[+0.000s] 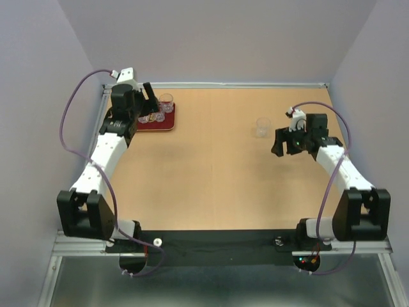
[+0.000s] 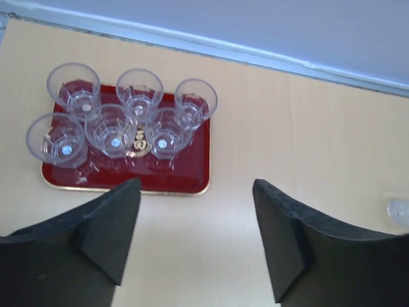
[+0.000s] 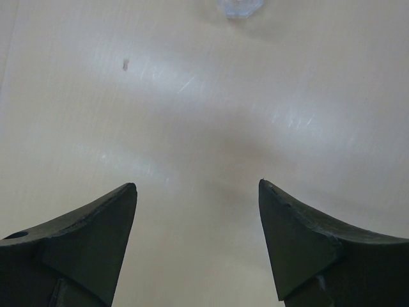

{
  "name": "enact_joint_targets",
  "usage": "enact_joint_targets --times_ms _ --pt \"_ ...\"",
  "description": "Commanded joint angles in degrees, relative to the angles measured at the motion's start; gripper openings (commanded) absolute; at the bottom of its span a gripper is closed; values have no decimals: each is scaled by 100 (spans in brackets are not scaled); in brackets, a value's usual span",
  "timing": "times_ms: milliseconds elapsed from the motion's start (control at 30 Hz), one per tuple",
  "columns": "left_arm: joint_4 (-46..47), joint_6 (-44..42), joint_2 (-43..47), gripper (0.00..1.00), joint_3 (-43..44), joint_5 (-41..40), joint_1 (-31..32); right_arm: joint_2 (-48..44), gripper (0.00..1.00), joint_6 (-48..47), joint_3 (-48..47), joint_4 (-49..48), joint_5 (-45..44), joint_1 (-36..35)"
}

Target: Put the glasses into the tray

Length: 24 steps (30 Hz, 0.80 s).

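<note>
The dark red tray (image 1: 169, 123) lies at the far left of the table. In the left wrist view the tray (image 2: 192, 174) holds several clear glasses (image 2: 111, 129) standing upright in two rows. My left gripper (image 2: 195, 185) is open and empty, held above the table just on the near side of the tray; in the top view the left gripper (image 1: 151, 97) hangs over the tray. One more clear glass (image 1: 262, 127) stands alone on the table at the far right. My right gripper (image 1: 280, 141) is open and empty, just short of that glass (image 3: 238, 6).
The lone glass also shows at the right edge of the left wrist view (image 2: 399, 211). A metal rail (image 1: 243, 84) and the wall bound the table's far edge. Walls stand close on both sides.
</note>
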<state>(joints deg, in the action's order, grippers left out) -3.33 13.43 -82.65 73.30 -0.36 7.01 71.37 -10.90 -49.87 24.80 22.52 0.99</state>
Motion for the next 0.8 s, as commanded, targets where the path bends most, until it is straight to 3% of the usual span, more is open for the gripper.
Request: enact_joint_targets --times_ms 0,200,333,600,767 --pt "446 54 1335 88 -920 273 -50 727 82 394 -1041 -256 288 41" --pt "580 -384 2603 92 -2326 414 -50 2158 82 860 -2246 -212 148 41" --pt "536 -649 3096 92 -2758 203 -41 2757 82 940 -2791 -168 -195 41" --pt "632 -570 3343 92 -2830 791 -33 3699 78 1063 -3784 69 -591 41" --pt "641 -517 3387 92 -2839 853 -33 4015 66 1265 -4022 174 -513 41"
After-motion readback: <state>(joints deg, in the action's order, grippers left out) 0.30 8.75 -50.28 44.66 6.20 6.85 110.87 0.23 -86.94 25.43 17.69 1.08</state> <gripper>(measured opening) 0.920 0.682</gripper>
